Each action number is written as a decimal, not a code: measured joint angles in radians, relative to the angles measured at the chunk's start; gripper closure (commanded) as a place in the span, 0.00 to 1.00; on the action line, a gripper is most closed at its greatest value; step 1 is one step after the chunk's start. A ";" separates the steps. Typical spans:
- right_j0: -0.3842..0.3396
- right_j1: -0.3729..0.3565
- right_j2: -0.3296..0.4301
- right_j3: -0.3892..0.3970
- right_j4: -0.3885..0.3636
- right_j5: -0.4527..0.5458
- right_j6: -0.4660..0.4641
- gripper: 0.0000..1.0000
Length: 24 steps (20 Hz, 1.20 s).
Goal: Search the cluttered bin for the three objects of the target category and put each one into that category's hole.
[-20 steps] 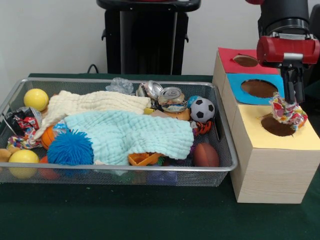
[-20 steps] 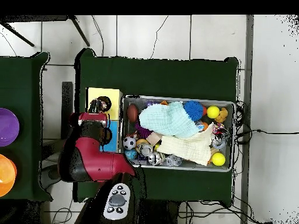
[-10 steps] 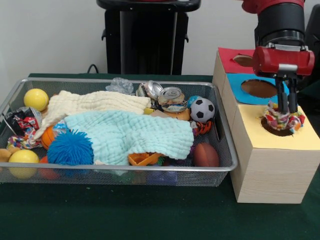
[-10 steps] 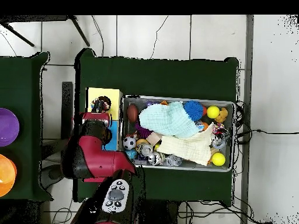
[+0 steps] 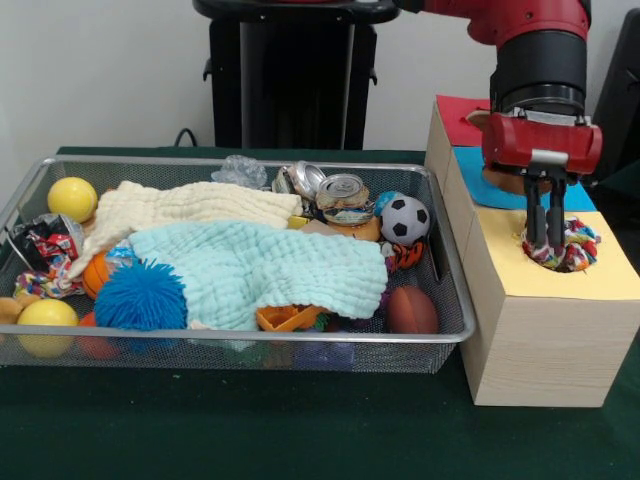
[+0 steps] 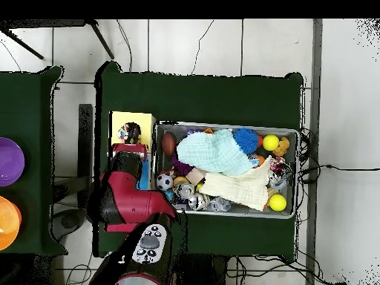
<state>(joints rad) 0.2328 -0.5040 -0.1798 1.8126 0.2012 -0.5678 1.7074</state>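
Observation:
A knotted rope toy (image 5: pixel 573 246) in red, yellow, green and white sits in the round hole of the yellow-topped wooden box (image 5: pixel 600 285). My gripper (image 5: pixel 544 240) hangs over the hole's left edge, fingers shut, still clamped on the toy's left side. In the overhead view the toy (image 6: pixel 124 134) lies on the yellow box (image 6: pixel 133 119), just ahead of the gripper (image 6: pixel 132 142). The wire mesh bin (image 5: pixel 250 338) stands left of the boxes. Another multicoloured rope toy (image 5: pixel 40 284) shows at the bin's left end. Any further toy is hidden under the clutter.
The bin holds a light blue cloth (image 5: pixel 270 270), a cream cloth (image 5: pixel 180 208), a blue spiky ball (image 5: pixel 140 297), yellow balls (image 5: pixel 72 198), a small football (image 5: pixel 405 220), cans (image 5: pixel 344 198) and a foil wrapper (image 5: pixel 45 240). Blue-topped (image 5: pixel 470 165) and red-topped (image 5: pixel 455 118) boxes stand behind the yellow one.
My gripper lowered the rope toy into the yellow box's hole and shifted left. The toy now rests in the hole but is still held in my fingers.

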 measured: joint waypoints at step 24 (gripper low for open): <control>0.002 0.022 -0.018 -0.033 -0.001 0.000 0.000 0.00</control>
<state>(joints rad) 0.2349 -0.4819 -0.1977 1.7792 0.2004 -0.5674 1.7074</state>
